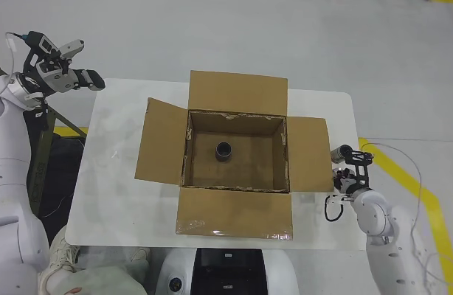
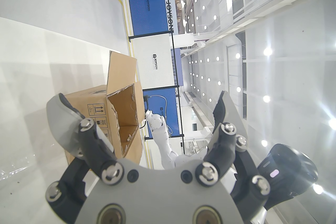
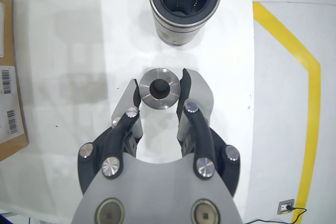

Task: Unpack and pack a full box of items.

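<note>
Sitting midway on the white table (image 1: 116, 192), an opened cardboard box (image 1: 234, 215), flaps spreading outward. Standing upright near the right edge, just beside the right flap, a steel linear bearing (image 3: 175, 31). Next to it, possibly resting on the tabletop, a small flanged metal sleeve (image 3: 159, 102).

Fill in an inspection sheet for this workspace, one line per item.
Surface: white table, with the box in the middle.
Job's things: box open with its flaps spread and one dark cylinder inside; bearing upright on the table beside a flap; bushing on the table between the right gripper's jaws.
Clutter: nothing seen.
Grippers: left gripper open and holding nothing, by the table's far corner, apart from the box; right gripper opening around the bushing, close to the bearing.
Cables: black cable loop at the right wrist; lead plugged into a floor socket.
Surroundings: grey floor with a yellow line.
</note>
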